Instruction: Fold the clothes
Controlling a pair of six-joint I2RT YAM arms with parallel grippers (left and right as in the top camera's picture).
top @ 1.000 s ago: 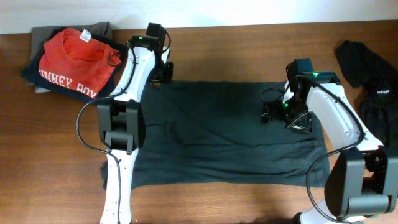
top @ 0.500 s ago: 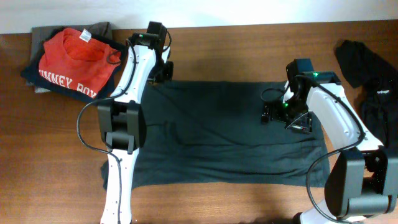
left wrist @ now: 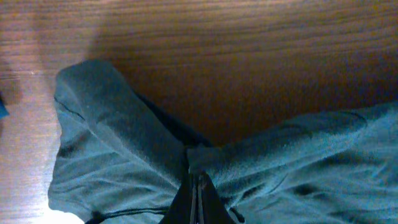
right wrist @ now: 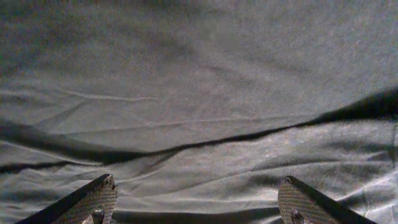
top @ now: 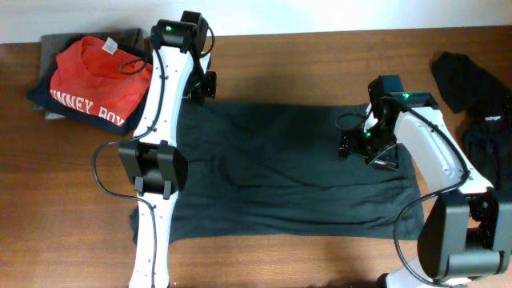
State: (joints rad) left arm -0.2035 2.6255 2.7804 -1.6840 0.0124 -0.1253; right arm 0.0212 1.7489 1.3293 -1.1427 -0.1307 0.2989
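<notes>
A dark charcoal T-shirt (top: 280, 168) lies spread across the middle of the wooden counter (top: 64, 200), a wide, creased rectangle reaching toward the near edge. The white left arm (top: 160, 96) stretches from the near edge over the shirt's left side. The left gripper (top: 204, 86) sits at the shirt's far-left corner, near the far edge; its jaws are shut on the cloth. The right arm (top: 436, 156) bends in from the near right corner, with the right gripper (top: 350, 146) over the shirt's right part. At the far left corner a red T-shirt (top: 96, 76) with white lettering tops a pile of darker garments (top: 36, 94). Black garments (top: 472, 88) lie heaped along the right edge.
</notes>
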